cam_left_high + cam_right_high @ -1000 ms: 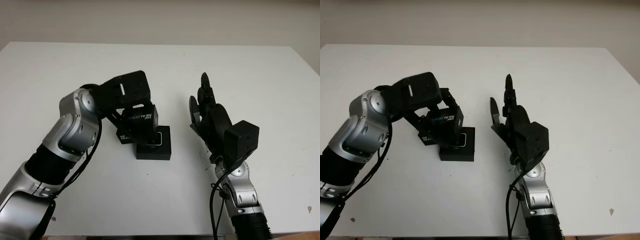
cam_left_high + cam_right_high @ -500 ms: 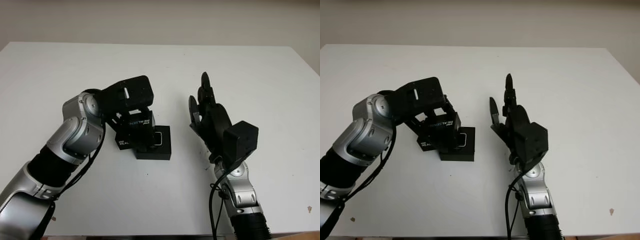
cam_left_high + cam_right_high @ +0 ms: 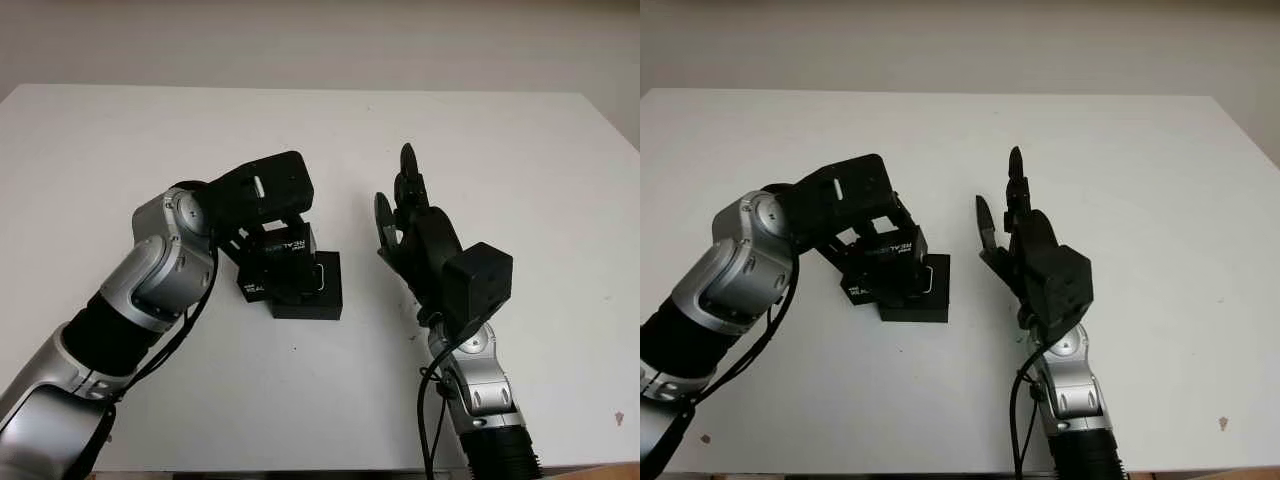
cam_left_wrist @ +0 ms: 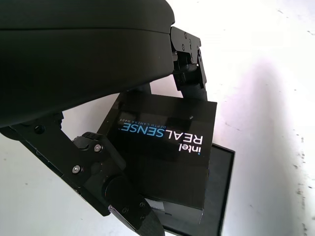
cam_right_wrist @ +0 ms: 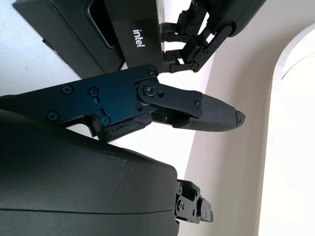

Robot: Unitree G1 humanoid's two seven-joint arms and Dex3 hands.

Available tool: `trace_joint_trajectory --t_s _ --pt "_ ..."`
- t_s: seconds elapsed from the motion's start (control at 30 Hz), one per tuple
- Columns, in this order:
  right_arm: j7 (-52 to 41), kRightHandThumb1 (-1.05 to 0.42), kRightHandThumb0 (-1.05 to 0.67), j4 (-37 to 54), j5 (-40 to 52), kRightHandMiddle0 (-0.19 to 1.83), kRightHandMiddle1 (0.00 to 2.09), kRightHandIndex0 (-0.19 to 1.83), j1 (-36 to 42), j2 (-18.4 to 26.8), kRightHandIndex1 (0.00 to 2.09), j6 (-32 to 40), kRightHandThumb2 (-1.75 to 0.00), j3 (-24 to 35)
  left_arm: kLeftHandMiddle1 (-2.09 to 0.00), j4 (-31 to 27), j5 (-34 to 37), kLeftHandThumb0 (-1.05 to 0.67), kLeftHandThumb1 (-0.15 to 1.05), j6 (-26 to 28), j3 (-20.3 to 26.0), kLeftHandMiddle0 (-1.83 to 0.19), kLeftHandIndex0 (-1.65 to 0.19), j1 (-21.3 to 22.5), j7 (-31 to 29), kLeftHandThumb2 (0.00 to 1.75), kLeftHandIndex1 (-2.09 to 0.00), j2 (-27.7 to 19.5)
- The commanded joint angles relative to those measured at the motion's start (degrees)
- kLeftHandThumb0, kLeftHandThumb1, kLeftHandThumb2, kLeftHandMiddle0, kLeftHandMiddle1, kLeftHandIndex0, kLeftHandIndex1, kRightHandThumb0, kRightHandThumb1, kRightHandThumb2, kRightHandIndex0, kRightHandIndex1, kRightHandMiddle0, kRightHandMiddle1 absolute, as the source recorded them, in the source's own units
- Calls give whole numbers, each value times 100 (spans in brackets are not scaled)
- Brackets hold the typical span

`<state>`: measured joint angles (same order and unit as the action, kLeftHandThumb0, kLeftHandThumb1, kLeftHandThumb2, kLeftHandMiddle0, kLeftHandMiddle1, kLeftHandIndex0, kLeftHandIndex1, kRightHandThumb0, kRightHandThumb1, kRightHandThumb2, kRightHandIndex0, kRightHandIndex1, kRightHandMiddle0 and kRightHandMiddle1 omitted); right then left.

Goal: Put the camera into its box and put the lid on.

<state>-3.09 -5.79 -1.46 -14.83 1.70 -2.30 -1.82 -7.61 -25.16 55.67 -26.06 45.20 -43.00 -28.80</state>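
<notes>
The lid (image 4: pixel 165 157) is black with white and blue letters; the box (image 3: pixel 312 290) is black; the table (image 3: pixel 500 150) is white.

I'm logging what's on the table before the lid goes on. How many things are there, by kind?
Box lids: 1, the lid, held in the left hand
Box bases: 1, the box
Robot hands: 2, with the right hand open
Total: 4

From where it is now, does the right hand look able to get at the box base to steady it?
Probably yes: the right hand, open, is just beside the box base with bare table between; the left hand holds the lid over its far side.
</notes>
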Motion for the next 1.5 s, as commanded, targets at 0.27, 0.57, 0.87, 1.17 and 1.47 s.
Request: trace_joint_trajectory --t_s 0.27,0.57,0.87,1.17,1.47 --pt "-1 -105 -74 70 -69 -19 3 -19 0 9 1 169 -59 -68 -189 -104 58 -29 105 130 -82 -49 -25 189 204 13 -165 159" --pt "-23 -105 -74 32 8 -19 3 -19 -8 -2 1 123 -58 -54 -190 -191 67 -28 105 25 -152 -43 -26 139 211 15 -168 140" --pt "-29 -105 -74 -41 19 -19 2 -19 -36 1 1 66 -58 -56 -189 -158 110 -27 105 -103 -172 -43 -23 53 266 16 -167 193" --pt "42 -105 -74 -44 16 -19 3 -19 -55 -36 1 67 -58 -51 -197 -163 188 -26 105 -330 -200 -52 -28 5 284 15 -179 251" --pt "60 -105 -74 -79 63 -19 4 -19 -77 -55 2 57 -57 -33 -195 -200 180 -26 105 -265 -258 -48 -24 -133 378 14 -175 280"
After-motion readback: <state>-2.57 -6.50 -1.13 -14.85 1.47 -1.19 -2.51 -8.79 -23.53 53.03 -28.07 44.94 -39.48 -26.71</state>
